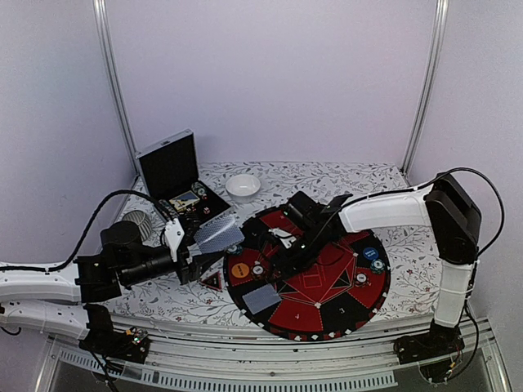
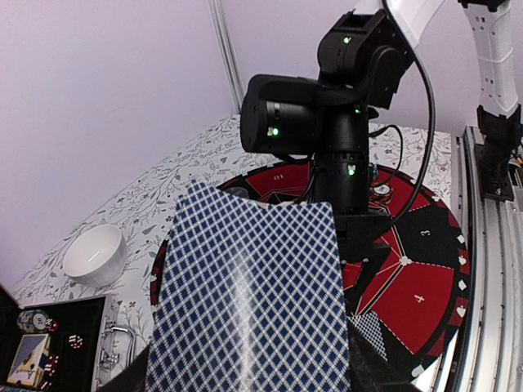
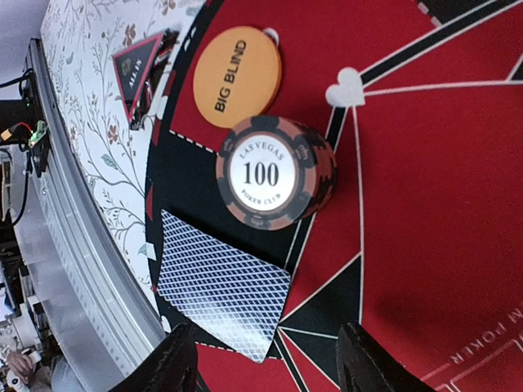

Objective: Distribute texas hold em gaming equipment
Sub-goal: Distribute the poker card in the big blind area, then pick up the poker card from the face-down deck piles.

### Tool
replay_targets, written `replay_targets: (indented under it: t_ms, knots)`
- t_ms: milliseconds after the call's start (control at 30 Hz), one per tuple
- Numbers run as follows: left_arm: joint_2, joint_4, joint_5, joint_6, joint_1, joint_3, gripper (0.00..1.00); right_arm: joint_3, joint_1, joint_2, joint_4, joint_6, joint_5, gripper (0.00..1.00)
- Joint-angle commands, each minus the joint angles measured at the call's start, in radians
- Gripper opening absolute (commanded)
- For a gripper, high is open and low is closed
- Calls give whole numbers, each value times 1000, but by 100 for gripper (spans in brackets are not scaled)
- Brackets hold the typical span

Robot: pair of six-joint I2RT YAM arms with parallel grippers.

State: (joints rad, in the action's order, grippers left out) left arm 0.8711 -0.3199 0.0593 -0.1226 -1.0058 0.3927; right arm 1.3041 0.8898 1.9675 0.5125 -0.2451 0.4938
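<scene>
Right gripper (image 3: 265,353) stands open and empty near the chips (image 3: 274,171); lift straight up so neither finger nudges them; left gripper (image 1: 198,247) pinches the cards (image 2: 245,310).

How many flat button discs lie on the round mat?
2: an orange disc on the mat's left side, a blue disc on its right side. The right arm may hide more.
</scene>
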Motion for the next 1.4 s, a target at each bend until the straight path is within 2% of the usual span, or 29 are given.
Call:
replay_targets:
  t_ms: [0, 67, 200, 333, 433, 533, 633, 733, 867, 1067, 1367]
  knots:
    - [-2, -12, -14, 0, 15, 9, 56, 82, 1, -112, 149, 68, -141, 66]
    - [-6, -10, -18, -1, 13, 10, 56, 106, 1, -157, 201, 88, -227, 74]
    - [-7, -11, -26, -5, 15, 10, 56, 146, 0, -263, 255, 113, -403, 98]
    - [-2, -16, -37, -5, 14, 14, 56, 153, -7, -379, 207, 137, -501, 99]
    - [6, -17, -48, -3, 14, 23, 56, 123, -23, -477, 104, 144, -533, 99]
    - [17, -18, -63, 2, 15, 30, 56, 21, -58, -602, -80, 111, -464, 99]
    - [31, -29, -74, 8, 14, 34, 56, -113, -81, -705, -289, 62, -246, 99]
    - [49, -41, -88, 15, 13, 40, 56, -185, -82, -706, -429, 8, -88, 99]
    - [73, -53, -110, 22, 13, 54, 56, -178, -76, -623, -460, -52, 55, 99]
    - [103, -74, -128, 25, 12, 64, 56, -131, -6, -509, -426, -55, 29, 99]
    - [109, -89, -134, 22, 9, 61, 55, -77, 26, -392, -407, -38, 101, 99]
